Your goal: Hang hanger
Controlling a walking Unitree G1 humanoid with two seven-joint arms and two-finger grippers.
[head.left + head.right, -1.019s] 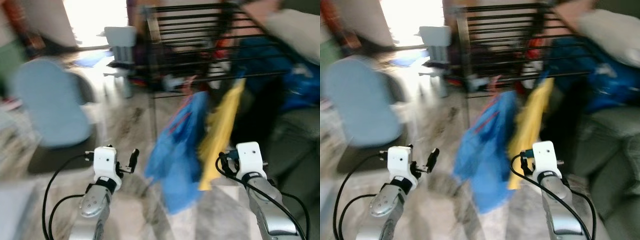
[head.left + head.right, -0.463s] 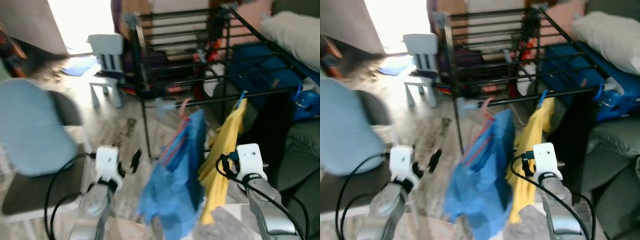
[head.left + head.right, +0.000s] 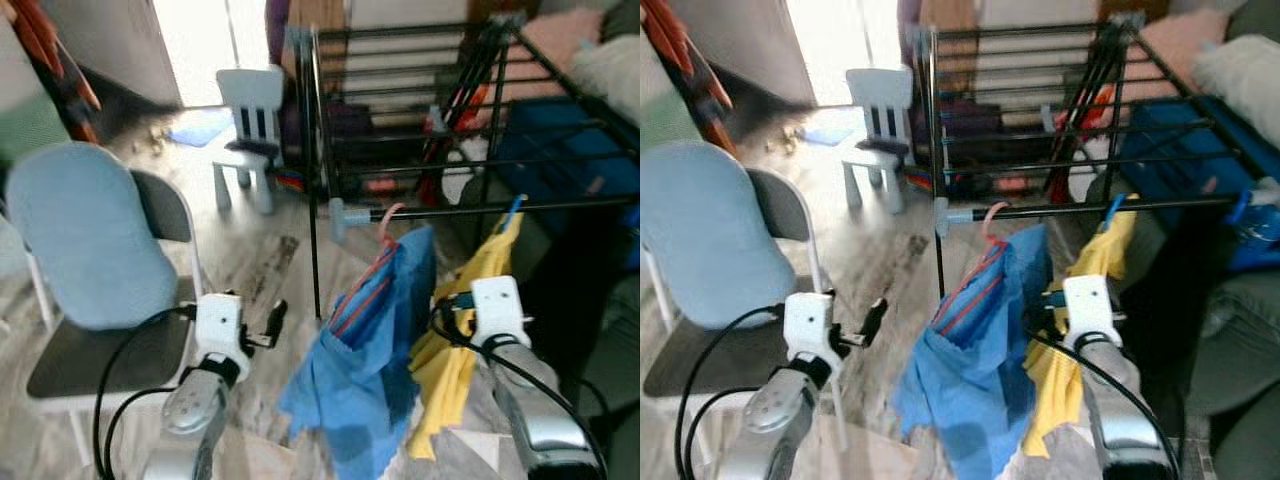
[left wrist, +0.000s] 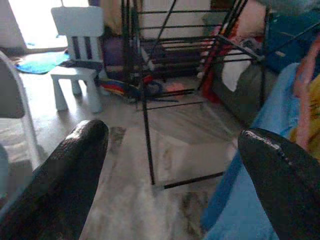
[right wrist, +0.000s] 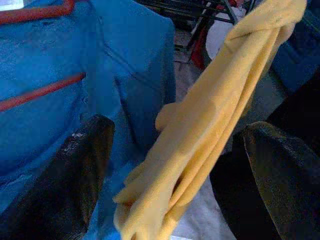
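Note:
A black drying rack (image 3: 420,120) stands ahead. From its front rail (image 3: 1160,208) hangs a blue garment (image 3: 370,350) on a pink hanger (image 3: 388,222). Beside it, to the right, a yellow garment (image 3: 495,255) hangs on a blue hanger (image 3: 513,208). My right gripper (image 5: 175,170) is open, its fingers (image 5: 75,175) wide apart, with the yellow cloth hanging loosely between them and the blue garment just beside. My left gripper (image 4: 170,165) is open and holds nothing, low and left of the blue garment, facing the rack's leg.
A grey-blue padded chair (image 3: 90,240) stands close on my left. A small white child's chair (image 3: 250,120) sits further back by the bright doorway. A sofa with pillows (image 3: 1240,70) and blue bags (image 3: 1200,130) lies right of the rack. The floor between is marbled tile.
The whole view has swung and sharpened, so the camera moved. Both arms keep about the same pose, and both grippers stay open. The right wrist sits a little closer to the yellow garment.

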